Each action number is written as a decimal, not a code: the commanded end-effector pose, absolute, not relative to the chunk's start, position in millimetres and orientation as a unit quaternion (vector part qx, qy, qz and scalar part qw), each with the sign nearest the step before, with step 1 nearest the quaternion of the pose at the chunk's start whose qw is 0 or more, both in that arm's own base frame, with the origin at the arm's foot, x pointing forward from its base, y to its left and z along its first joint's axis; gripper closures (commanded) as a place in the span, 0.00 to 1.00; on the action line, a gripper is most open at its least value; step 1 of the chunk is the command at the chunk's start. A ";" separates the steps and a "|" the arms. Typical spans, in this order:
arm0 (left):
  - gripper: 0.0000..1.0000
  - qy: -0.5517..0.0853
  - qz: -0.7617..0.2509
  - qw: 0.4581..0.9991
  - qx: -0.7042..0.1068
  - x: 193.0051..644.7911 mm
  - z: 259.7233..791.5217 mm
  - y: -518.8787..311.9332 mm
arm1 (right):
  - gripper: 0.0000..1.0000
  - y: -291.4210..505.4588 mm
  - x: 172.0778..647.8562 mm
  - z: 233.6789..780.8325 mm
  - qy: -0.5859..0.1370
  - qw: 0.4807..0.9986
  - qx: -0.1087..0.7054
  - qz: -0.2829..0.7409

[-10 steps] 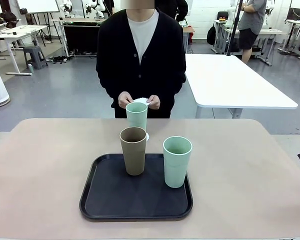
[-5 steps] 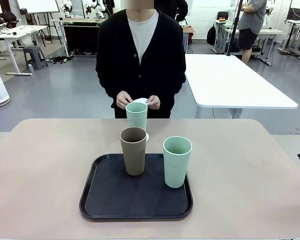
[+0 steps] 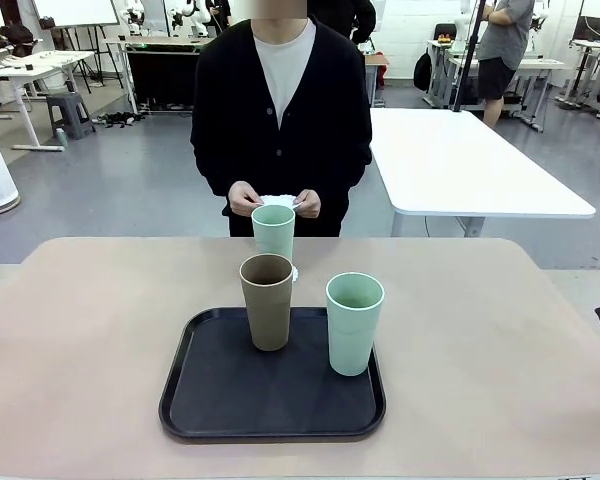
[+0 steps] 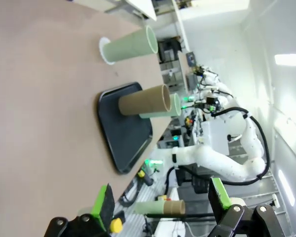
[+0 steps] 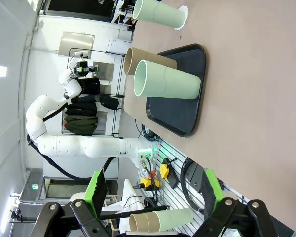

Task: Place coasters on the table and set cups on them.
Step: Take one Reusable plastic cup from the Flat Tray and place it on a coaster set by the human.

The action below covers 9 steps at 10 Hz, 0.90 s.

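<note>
both wide open, holding nothing: left gripper (image 4: 162,195) and right gripper (image 5: 153,183) hang rolled sideways, well off the tray (image 3: 195,335). brown cup (image 3: 267,300) and one green cup (image 3: 354,322) stand on the tray, other green cup (image 3: 273,232) on a coaster (image 3: 294,272) just behind it. person's hands (image 3: 245,198) pinch white coasters (image 3: 278,201) beyond that.

white left arm (image 5: 74,145); black jaws with bright green pads (image 5: 95,190).
</note>
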<state>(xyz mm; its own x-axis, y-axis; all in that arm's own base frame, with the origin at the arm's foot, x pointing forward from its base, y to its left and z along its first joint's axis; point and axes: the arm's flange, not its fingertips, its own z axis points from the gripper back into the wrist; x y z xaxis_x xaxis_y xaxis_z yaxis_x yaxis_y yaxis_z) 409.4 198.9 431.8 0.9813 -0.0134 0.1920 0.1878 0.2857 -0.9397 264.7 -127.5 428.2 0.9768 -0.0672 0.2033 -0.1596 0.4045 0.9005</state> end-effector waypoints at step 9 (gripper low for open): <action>0.00 -0.070 -0.058 0.792 -0.603 409.0 426.6 203.2 | 0.00 -126.4 265.5 428.4 -0.107 0.828 0.550 0.031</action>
